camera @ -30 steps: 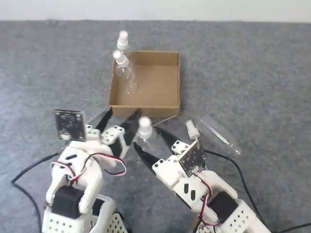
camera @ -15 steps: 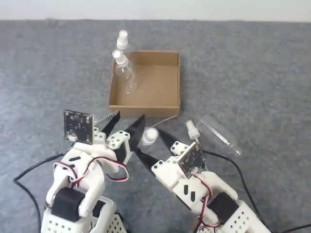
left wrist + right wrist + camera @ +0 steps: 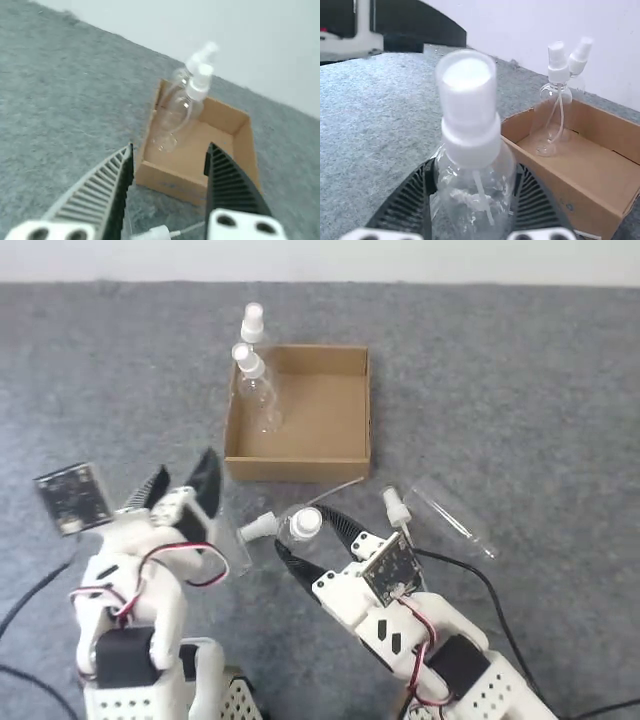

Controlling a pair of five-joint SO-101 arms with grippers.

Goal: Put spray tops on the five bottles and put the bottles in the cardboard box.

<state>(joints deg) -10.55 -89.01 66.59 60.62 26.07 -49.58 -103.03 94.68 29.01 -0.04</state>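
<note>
1. While right gripper [image 3: 300,526] clamps a capped bottle [image 3: 472,165] just short of the cardboard box [image 3: 300,456], the step looks like boxing it. Next move needs a lift over the near wall, then release.
2. Left gripper [image 3: 185,466]: jaws spread, empty.
3. Count: three capped, incl. two corner bottles [image 3: 258,390]; one bare bottle [image 3: 455,512], maybe two; two loose spray tops [image 3: 258,529].
</note>
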